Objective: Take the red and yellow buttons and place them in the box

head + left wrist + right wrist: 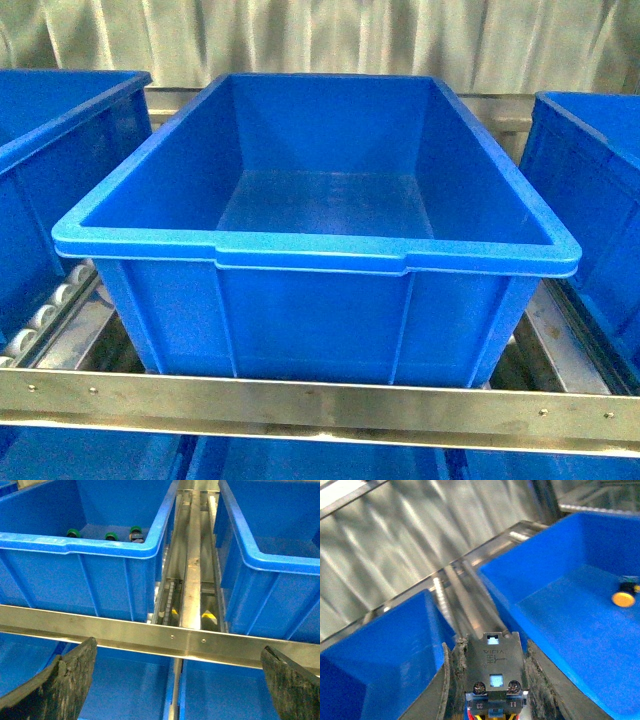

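Our right gripper (492,680) is clamped on a push-button (493,672): its dark grey, boxy body sits squeezed between the two worn black pads (538,680), screw terminals facing the wrist camera, its cap colour hidden from us. Beyond it, a yellow button (624,598) with a round glossy cap lies on the smooth floor of a blue plastic crate (560,570). Our left gripper (175,680) is spread wide and holds nothing, its rough black fingers (65,680) hanging above a brushed metal rail (150,637). Past that rail, three green-capped buttons (110,536) rest in another blue crate (75,550). In the front view, the middle blue box (320,250) has a thick rounded rim and ribbed walls.
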Robot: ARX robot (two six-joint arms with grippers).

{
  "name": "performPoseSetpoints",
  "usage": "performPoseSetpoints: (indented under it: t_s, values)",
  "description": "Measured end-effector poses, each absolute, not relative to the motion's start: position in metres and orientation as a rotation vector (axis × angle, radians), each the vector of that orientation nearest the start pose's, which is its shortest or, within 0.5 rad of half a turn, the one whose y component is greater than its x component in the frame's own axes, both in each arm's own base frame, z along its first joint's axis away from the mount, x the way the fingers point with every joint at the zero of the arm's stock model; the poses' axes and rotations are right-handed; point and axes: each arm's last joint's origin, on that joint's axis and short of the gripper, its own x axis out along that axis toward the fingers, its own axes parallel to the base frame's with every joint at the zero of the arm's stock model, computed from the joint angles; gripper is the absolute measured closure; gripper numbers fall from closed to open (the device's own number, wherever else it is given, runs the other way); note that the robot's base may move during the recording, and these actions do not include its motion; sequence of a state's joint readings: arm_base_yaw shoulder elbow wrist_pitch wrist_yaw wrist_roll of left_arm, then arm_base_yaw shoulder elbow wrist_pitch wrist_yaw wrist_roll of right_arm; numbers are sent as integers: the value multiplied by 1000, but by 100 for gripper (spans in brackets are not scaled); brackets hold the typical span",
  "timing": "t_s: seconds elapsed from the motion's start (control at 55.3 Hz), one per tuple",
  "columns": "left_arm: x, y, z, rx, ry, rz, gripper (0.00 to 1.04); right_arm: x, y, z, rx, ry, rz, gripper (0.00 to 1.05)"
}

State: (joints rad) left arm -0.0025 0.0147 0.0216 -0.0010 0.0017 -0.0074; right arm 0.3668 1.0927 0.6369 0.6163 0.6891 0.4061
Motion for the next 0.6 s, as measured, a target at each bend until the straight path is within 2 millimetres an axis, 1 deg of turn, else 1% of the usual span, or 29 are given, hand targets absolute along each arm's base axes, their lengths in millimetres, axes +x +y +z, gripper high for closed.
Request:
performPoseSetpoints:
  t_s: [0.054, 0.109, 0.163, 0.217, 0.235, 0.289, 0.308, 0.38, 0.398, 0.488, 0.506, 0.561, 0.597]
  values:
    - [97, 0, 170, -7, -6, -4, 8, 230, 66, 304, 453, -209, -258, 80]
    - [97, 0, 170, -7, -6, -4, 8, 240, 61, 311, 427, -219, -262, 80]
    - [97, 0, 170, -7, -6, -2, 8, 252, 51, 318, 413, -227, -281, 80]
    - [97, 0, 170, -7, -6, -3, 8, 270, 36, 323, 398, -226, -313, 80]
    - [97, 0, 170, -7, -6, -2, 8, 273, 33, 323, 396, -224, -317, 80]
    - [97, 0, 170, -7, -6, -2, 8, 292, 17, 324, 379, -213, -350, 80]
    - [97, 0, 170, -7, -6, -3, 8, 295, 14, 323, 377, -210, -355, 80]
    - [97, 0, 170, -7, -6, -3, 8, 323, -12, 317, 354, -173, -404, 80]
    - [97, 0, 170, -7, -6, -3, 8, 327, -16, 316, 350, -165, -411, 80]
    - [97, 0, 170, -7, -6, -3, 8, 359, -50, 302, 317, -79, -478, 80]
    - [97, 0, 170, -7, -6, -3, 8, 362, -54, 301, 313, -70, -487, 80]
    - [97, 0, 170, -7, -6, -3, 8, 381, -77, 291, 298, -7, -540, 80]
    - [97, 0, 170, -7, -6, -3, 8, 390, -88, 286, 285, 29, -566, 80]
